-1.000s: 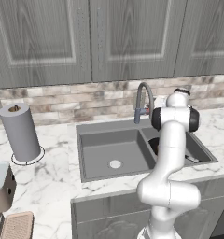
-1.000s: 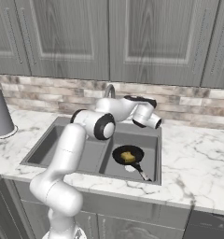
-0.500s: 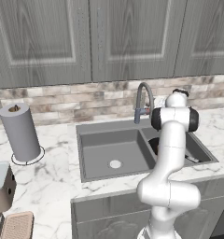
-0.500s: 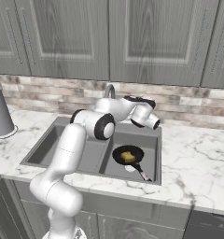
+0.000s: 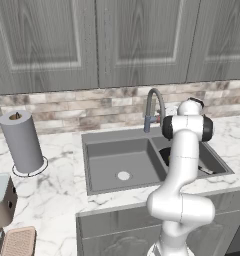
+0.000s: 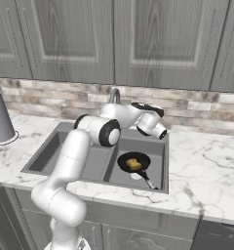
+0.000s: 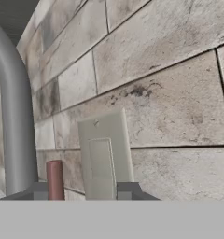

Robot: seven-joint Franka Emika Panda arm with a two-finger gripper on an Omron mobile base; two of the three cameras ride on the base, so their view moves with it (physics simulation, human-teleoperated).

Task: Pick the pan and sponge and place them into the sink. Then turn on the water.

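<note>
The black pan (image 6: pixel 133 162) lies in the right basin of the grey sink (image 6: pixel 65 146), handle toward the front, with the yellow-ochre sponge (image 6: pixel 133 163) resting in it. In the left base view my arm covers most of the pan (image 5: pixel 164 156). My gripper (image 6: pixel 147 108) is up at the back of the sink, right of the arched faucet (image 6: pixel 114 95), facing the backsplash. In the hand view the gripper (image 7: pixel 83 190) has its tips apart, with the faucet's red lever (image 7: pixel 54 179) just inside the left tip and the faucet pipe (image 7: pixel 11 116) beyond it. Water is out of view.
A wall switch plate (image 7: pixel 104 154) sits on the brick backsplash straight ahead of the hand. A paper towel roll (image 5: pixel 23 142) stands on the marble counter left of the sink. A pinkish-tan pad (image 5: pixel 19 241) lies at the near left. Cabinets hang overhead.
</note>
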